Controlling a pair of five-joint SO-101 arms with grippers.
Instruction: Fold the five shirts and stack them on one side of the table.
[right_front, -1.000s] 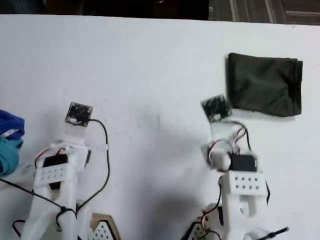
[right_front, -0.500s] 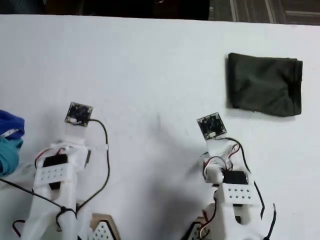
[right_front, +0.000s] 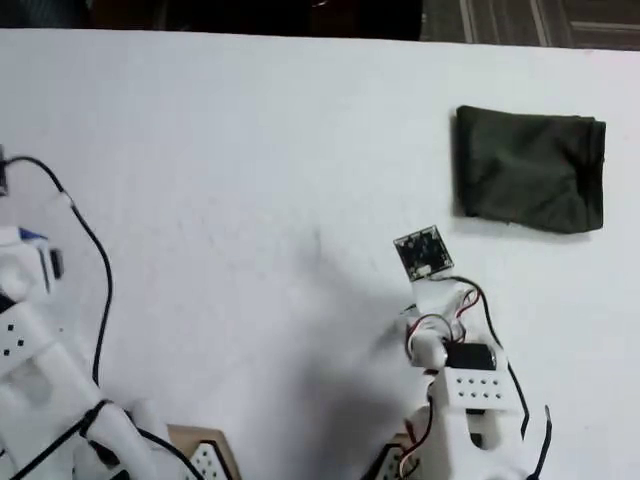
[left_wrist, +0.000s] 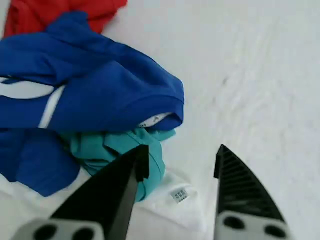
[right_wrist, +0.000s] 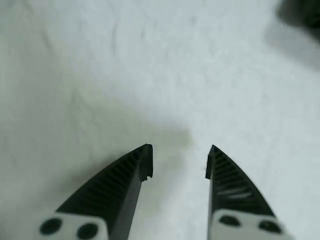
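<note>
A folded dark green shirt (right_front: 530, 170) lies at the back right of the white table (right_front: 250, 130); a corner of this shirt (right_wrist: 305, 12) shows in the right wrist view. My right gripper (right_wrist: 179, 152) is open over bare table, nothing between its fingers; its arm (right_front: 455, 345) stands short of the folded shirt. My left gripper (left_wrist: 181, 155) is open just above a crumpled pile: a blue shirt (left_wrist: 95, 95), a red shirt (left_wrist: 60, 12), a teal shirt (left_wrist: 120, 150) and a white shirt (left_wrist: 175, 200). The left arm (right_front: 25, 340) is at the table's left edge.
A black cable (right_front: 95, 270) loops from the left arm over the table. The arms' bases (right_front: 205, 460) sit at the front edge. The table's far edge (right_front: 300, 35) borders a dark floor.
The left arm has swung left toward the table's edge, now covering the blue and teal shirts in the high view. The right arm drew back from the dark green shirt, then kept still.
</note>
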